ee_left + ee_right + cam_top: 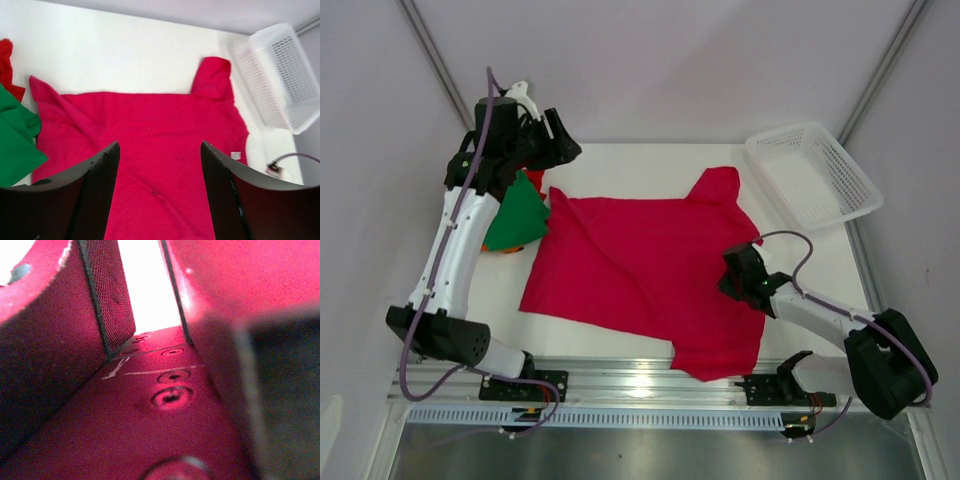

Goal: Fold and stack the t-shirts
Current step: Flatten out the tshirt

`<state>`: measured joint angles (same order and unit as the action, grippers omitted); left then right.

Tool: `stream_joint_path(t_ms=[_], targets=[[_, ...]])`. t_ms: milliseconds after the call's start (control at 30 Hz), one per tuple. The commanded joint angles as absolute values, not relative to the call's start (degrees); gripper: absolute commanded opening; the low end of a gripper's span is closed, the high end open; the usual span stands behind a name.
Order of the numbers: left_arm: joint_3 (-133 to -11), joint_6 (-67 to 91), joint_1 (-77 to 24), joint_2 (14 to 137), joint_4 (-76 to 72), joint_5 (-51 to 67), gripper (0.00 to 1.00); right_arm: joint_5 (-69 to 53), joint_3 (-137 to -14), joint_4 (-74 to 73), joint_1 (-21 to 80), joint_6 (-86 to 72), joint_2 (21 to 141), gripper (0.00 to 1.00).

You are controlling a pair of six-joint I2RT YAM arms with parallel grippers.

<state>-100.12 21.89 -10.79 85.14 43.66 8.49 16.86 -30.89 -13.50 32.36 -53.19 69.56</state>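
Note:
A crimson-red t-shirt (pixel 640 260) (pixel 160 115) lies spread flat across the middle of the table, one sleeve pointing toward the back. Its small white neck tag (pixel 235 155) shows at the right edge. A green t-shirt (pixel 515 215) (pixel 17 145) lies crumpled at the left, with an orange one (pixel 512 250) under it and a bit of red cloth (pixel 6 65) behind. My left gripper (pixel 558 140) (pixel 159 146) hangs open and empty, high above the shirt's back-left corner. My right gripper (pixel 735 268) (pixel 145 285) sits low on the shirt's right edge. Its fingers (pixel 107 295) stand a narrow gap apart, with nothing seen between them.
A white mesh basket (pixel 860 185) (pixel 285 75) stands at the back right corner, tilted toward the wall. The metal rail (pixel 640 385) with both arm bases runs along the near edge. Grey walls close in the back and sides.

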Motion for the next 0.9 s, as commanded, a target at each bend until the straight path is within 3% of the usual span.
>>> stream_joint_path(t_ms=[0, 133, 200, 333, 367, 633, 867], targets=[[-100.7, 24.3, -10.5, 81.7, 42.3, 13.4, 0.69, 15.3, -35.0, -6.2, 31.8, -50.8, 73.6, 0.27], [-104.2, 23.6, -10.5, 79.0, 45.3, 13.3, 0.7, 13.8, -36.2, -4.5, 31.8, -51.2, 76.0, 0.28], [-104.5, 23.8, -10.5, 76.6, 45.4, 13.7, 0.85, 13.6, -37.2, -4.6, 31.8, -51.0, 77.3, 0.28], [-103.9, 25.0, -10.5, 71.9, 43.8, 18.2, 0.9, 13.1, -39.9, -6.7, 30.9, -50.7, 81.0, 0.28], [-103.2, 25.4, -10.5, 70.8, 42.7, 20.4, 0.99, 13.3, -40.9, -7.7, 30.6, -51.1, 82.2, 0.28], [-95.7, 28.9, -10.5, 63.7, 38.1, 23.0, 0.99, 12.1, -51.6, -17.3, 30.3, -53.2, 94.8, 0.27], [-96.9, 28.4, -10.5, 62.8, 38.9, 22.0, 0.99, 12.2, -51.2, -23.1, 28.9, -56.9, 96.0, 0.27]])
